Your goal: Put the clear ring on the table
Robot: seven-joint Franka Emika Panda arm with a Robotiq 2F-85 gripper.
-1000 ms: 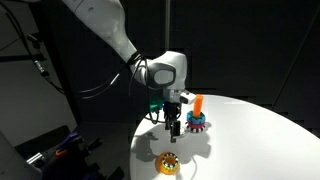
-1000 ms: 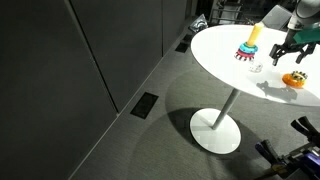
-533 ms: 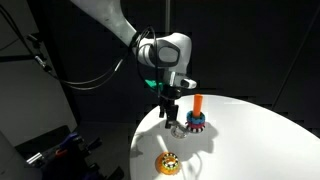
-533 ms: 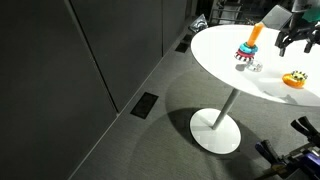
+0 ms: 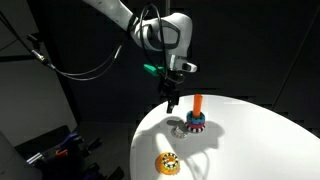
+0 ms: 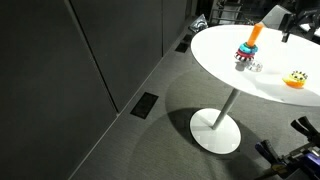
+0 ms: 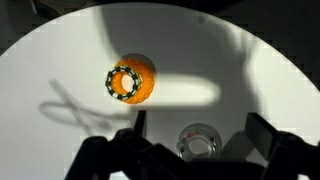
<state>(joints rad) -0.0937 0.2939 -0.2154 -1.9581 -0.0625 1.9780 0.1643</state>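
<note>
The clear ring [image 7: 198, 141] lies flat on the white table [image 7: 60, 70], seen below and between my fingers in the wrist view. It lies right beside the ring-stacking toy [image 5: 196, 121] in both exterior views [image 5: 178, 128] [image 6: 256, 67]. My gripper [image 5: 170, 100] is open and empty, well above the ring and not touching it. In the wrist view its dark fingers [image 7: 200, 125] stand wide apart at the bottom edge. It also shows at the top right of an exterior view [image 6: 291, 27].
An orange ring with dark dots [image 7: 130, 82] lies on the table near the front edge [image 5: 168, 163] [image 6: 295, 80]. The toy's orange post with coloured rings [image 6: 249, 48] stands beside the clear ring. The round table [image 6: 225, 75] rests on one pedestal.
My gripper has risen from just above the table beside the toy to well above it. The clear ring stays on the table where the gripper was.
</note>
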